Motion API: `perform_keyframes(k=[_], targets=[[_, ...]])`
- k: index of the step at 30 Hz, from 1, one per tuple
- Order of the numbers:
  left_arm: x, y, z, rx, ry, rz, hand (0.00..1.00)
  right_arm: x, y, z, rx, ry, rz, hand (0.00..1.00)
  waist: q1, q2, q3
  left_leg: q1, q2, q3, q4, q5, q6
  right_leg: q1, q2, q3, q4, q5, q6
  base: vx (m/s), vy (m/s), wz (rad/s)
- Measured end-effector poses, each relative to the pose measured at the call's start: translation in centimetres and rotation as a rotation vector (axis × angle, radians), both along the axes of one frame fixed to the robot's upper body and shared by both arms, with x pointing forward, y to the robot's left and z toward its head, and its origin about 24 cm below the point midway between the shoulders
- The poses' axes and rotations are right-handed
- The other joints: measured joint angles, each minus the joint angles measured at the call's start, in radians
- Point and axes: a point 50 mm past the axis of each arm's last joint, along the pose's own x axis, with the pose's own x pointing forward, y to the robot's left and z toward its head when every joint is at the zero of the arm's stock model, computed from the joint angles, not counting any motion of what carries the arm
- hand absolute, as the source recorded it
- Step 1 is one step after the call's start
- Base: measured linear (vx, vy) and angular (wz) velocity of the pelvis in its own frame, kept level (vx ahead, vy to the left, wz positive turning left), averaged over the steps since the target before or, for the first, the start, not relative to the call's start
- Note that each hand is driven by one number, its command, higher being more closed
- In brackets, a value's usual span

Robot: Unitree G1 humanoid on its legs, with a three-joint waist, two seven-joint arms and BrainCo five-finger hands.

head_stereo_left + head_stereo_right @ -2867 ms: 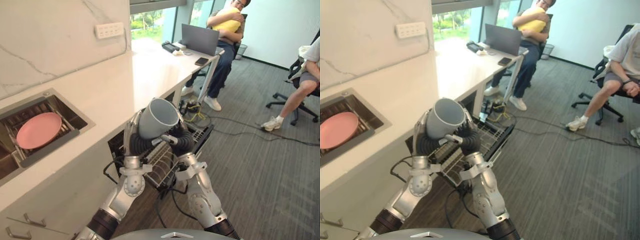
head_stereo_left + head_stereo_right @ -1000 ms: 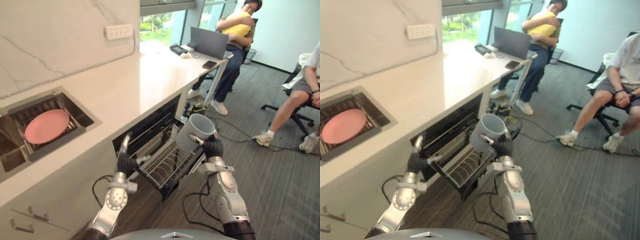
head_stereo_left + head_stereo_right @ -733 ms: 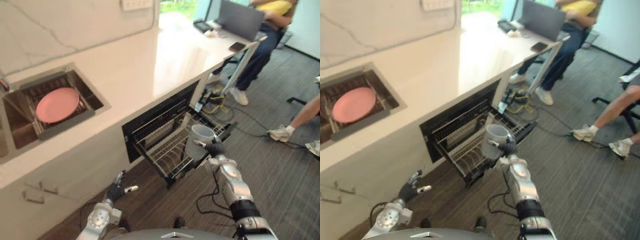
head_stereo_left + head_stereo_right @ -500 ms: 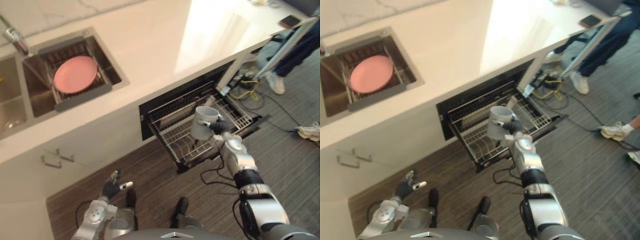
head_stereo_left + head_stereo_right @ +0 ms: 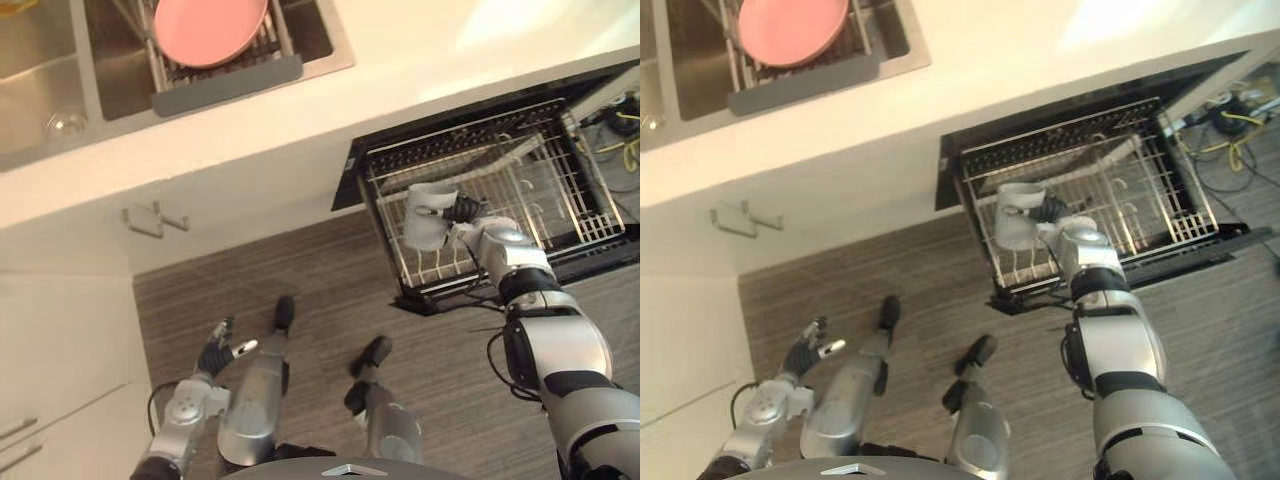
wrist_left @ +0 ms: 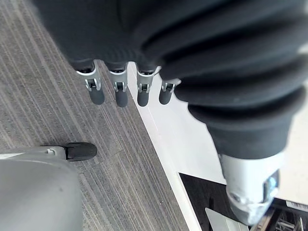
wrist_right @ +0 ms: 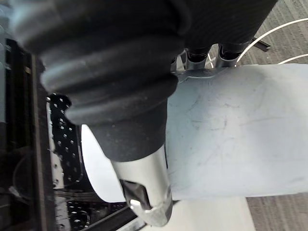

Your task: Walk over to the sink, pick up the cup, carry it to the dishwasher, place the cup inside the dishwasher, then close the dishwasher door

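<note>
- Right hand (image 5: 464, 210) is out over the dishwasher's (image 5: 352, 168) pulled-out wire rack (image 5: 530, 165), fingers and thumb wrapped round the pale grey cup (image 5: 428, 216).
- The cup sits at the rack's front corner on the sink side, over the wire tines (whether it touches the wires, I cannot tell).
- Close up from the right wrist: the cup's wall (image 7: 231, 130) lies right against the hand. Dark-tipped fingers (image 7: 194, 54) hook over one side of it and the silver thumb (image 7: 144, 190) presses along the other. That is a firm clamp.
- The dishwasher stands open under the white countertop (image 5: 420, 40), with the rack drawn out over the grey striped floor (image 5: 300, 265).
- Up at the sink (image 5: 95, 75), a pink plate (image 5: 210, 22) rests in a dark drainer rack (image 5: 225, 78) set in one basin.
- The steel basin beside it shows its drain (image 5: 64, 123).
- Left hand (image 5: 219, 349) hangs low over the floor, well apart from the dishwasher.
- From the left wrist, its fingers (image 6: 118, 90) are in a row, straight and spread, holding nothing.
- Two metal cabinet handles (image 5: 156, 218) show on the white front below the sink.
- Yellow cables (image 5: 628, 138) lie on the floor past the rack's far end.
</note>
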Motion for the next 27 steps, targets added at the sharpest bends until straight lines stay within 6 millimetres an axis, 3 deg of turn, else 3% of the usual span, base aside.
perform_keyframes(k=[6,7,20,27], targets=[[0.0,-0.1,-0.1,-0.036,0.021,0.015,0.0,0.5,-1.2,2.6,-0.114,-0.007,-0.018,1.0,0.022,0.025,0.034,-0.058,0.0,-0.027,-0.003,0.023,0.001,-0.057,-0.006,-0.018,0.032,-0.013,-0.012,-0.01,-0.042,0.12],[0.0,-0.1,-0.1,-0.039,0.021,0.016,0.0,0.5,-1.3,2.9,-0.138,-0.008,-0.024,0.0,0.024,0.029,0.038,-0.069,0.0,-0.03,-0.003,0.026,0.0,-0.067,-0.006,-0.021,0.035,-0.014,-0.014,-0.01,-0.065,0.11],[0.0,-0.4,-0.2,-0.054,0.025,0.017,0.0,0.7,-1.5,3.5,-0.187,0.014,-0.042,0.0,0.036,0.039,0.047,-0.095,0.012,-0.044,-0.002,0.035,-0.003,-0.1,-0.002,-0.03,0.071,-0.037,-0.024,0.01,-0.065,0.02],[0.2,-0.3,0.1,-0.065,0.01,0.028,0.0,1.8,-0.5,7.4,-0.196,-0.157,-0.029,0.0,0.031,0.031,0.051,-0.072,0.02,-0.011,-0.001,0.036,-0.002,-0.092,0.003,-0.005,0.071,-0.031,-0.021,0.01,-0.05,-0.1]])
